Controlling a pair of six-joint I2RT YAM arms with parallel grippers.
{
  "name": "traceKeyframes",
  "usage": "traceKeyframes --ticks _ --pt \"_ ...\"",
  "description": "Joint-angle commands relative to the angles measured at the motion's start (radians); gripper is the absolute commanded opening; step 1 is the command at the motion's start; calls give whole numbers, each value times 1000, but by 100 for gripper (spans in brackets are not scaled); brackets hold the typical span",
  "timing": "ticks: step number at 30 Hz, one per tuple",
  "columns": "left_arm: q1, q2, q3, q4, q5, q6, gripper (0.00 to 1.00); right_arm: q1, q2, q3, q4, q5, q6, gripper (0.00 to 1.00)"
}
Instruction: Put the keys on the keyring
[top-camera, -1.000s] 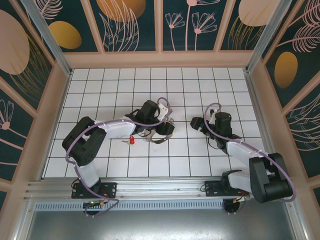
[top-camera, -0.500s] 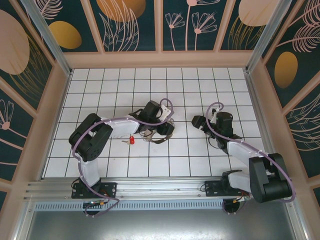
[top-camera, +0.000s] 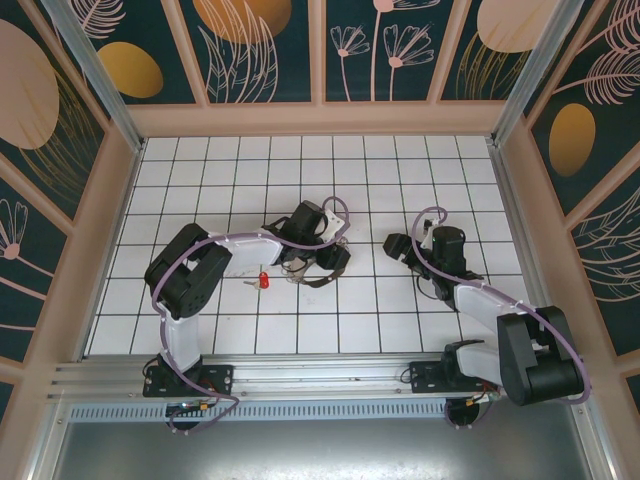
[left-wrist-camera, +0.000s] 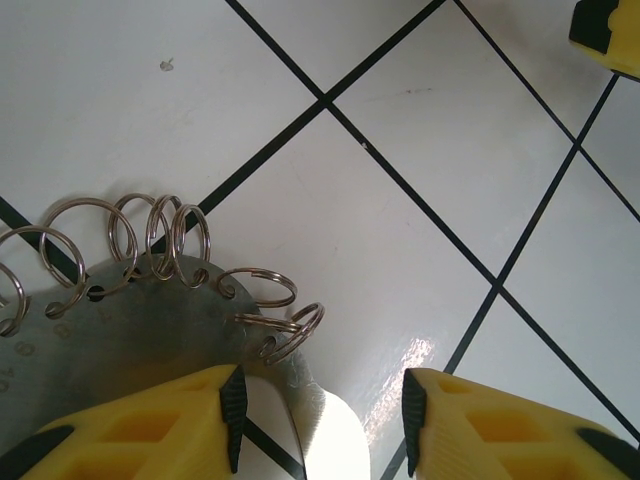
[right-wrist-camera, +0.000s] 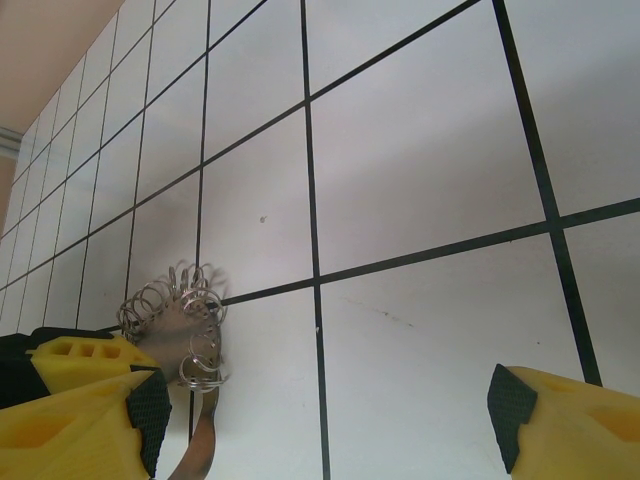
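Fringing the flat grey keyring (left-wrist-camera: 120, 335), thin wire loops (left-wrist-camera: 268, 322) curl; left fingers (left-wrist-camera: 130, 432) straddle it, grip unclear; right fingers (right-wrist-camera: 70, 420) spread.

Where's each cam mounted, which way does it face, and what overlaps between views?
Top external: above and behind the bases, looking down on the tiled table; both arms and the key show.
Left wrist: on the left arm, looking down close on the keyring; the left gripper, yellow fingers, along the bottom edge.
Right wrist: on the right arm, looking low across the tiles towards the keyring; the right gripper in the bottom corners.
Shared: the keyring's silvery loops appear in both wrist views.
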Motion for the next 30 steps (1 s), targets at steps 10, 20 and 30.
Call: traceKeyframes --ticks 10,20,30 --pt "-4 41 31 11 -26 50 46 -6 -2 -15 40 -8 15 85" --pt "-5 61 58 -6 -11 57 43 -6 13 -12 48 -10 15 85" --pt "-7 77 63 -9 -4 58 39 -6 32 -12 61 -13 14 85"
